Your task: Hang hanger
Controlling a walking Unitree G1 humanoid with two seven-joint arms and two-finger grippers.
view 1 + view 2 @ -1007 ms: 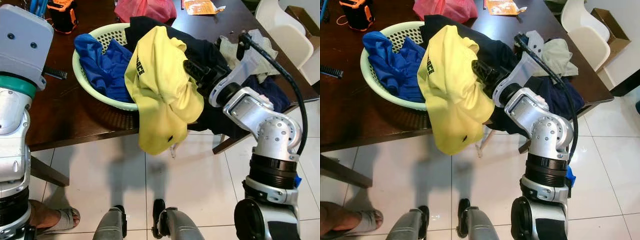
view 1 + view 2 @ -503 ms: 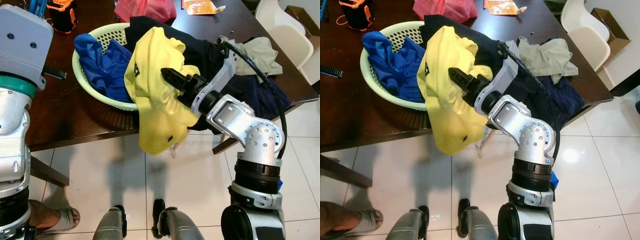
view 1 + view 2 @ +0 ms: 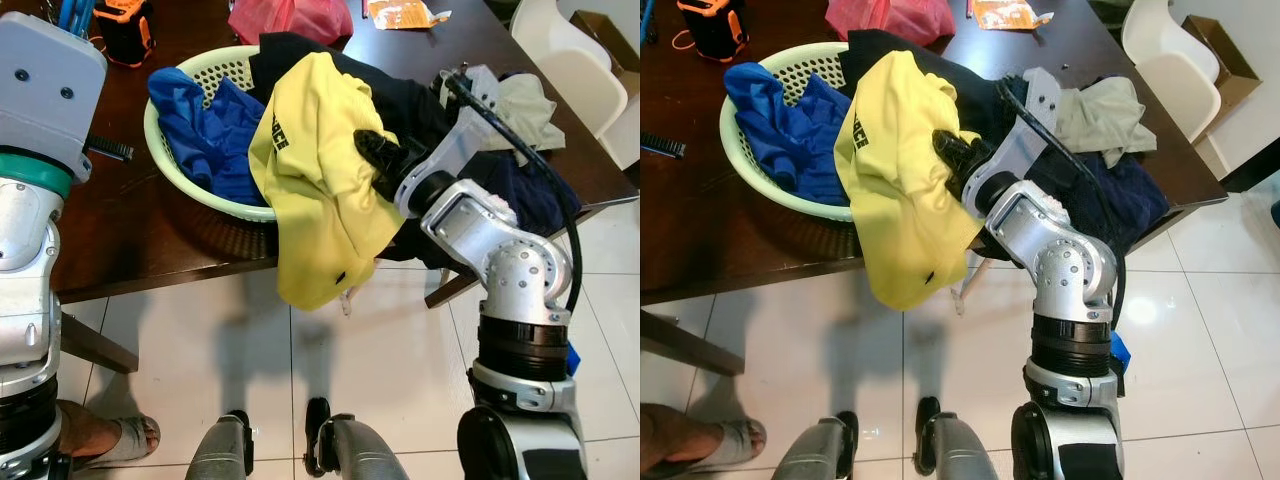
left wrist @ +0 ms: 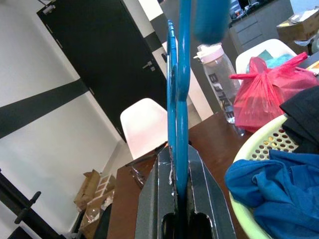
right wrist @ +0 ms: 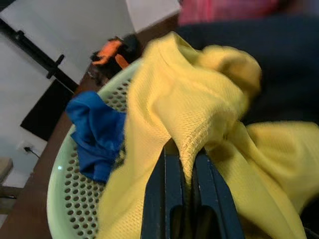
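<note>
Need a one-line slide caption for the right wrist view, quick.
Right claw pinching a fold of the yellow shirt draped over the green laundry basket, blue garment beside it.

Clothes heap over the green basket and right tabletop; bare wood lies in front, open tiled floor below.
</note>
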